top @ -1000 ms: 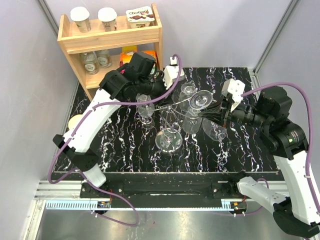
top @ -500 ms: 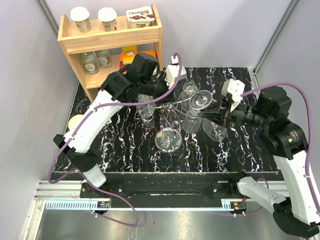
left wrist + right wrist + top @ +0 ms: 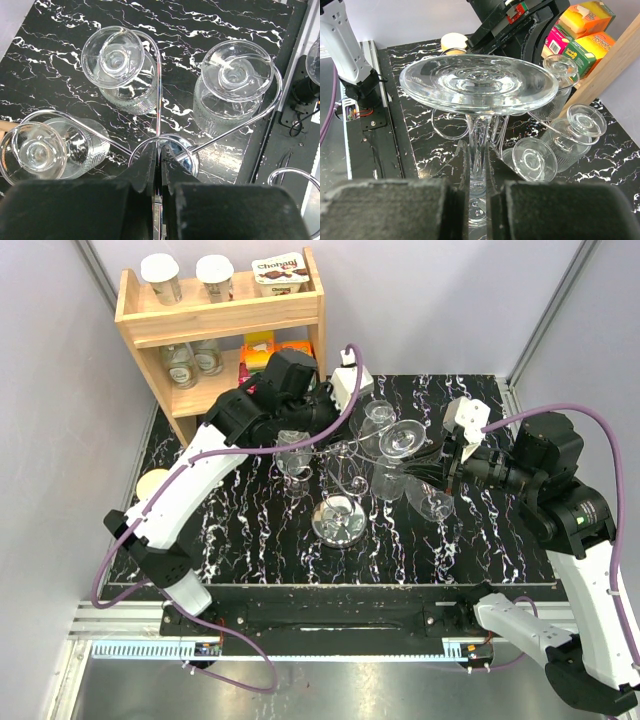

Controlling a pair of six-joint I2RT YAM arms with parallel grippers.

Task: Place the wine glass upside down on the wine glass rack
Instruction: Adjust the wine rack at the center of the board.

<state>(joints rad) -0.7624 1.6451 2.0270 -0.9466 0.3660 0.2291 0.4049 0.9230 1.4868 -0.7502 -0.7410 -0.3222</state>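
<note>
Grip status, as I read it from the remote station: the right gripper [image 3: 477, 196] is clamped on the stem of the wine glass [image 3: 479, 82]. It holds the glass inverted, with the foot uppermost and broad across the right wrist view and the stem running down between the two pads. The left gripper [image 3: 160, 155] is closed on the wine glass rack [image 3: 158, 85], its fingers pinching the thin wire at the top of the central post (only a hairline gap shows between them). From that point the scroll arms curl outward, and three other glasses [image 3: 112, 57] hang in them foot up, bowl down. In the top view the rack's disc base [image 3: 337, 521] sits on the black marbled table [image 3: 240, 530]. The held glass is just to the right of the rack, close beside its arms. I cannot tell whether its stem touches a wire. The wooden shelf [image 3: 220, 315] stands at the far left corner, behind the left arm.
</note>
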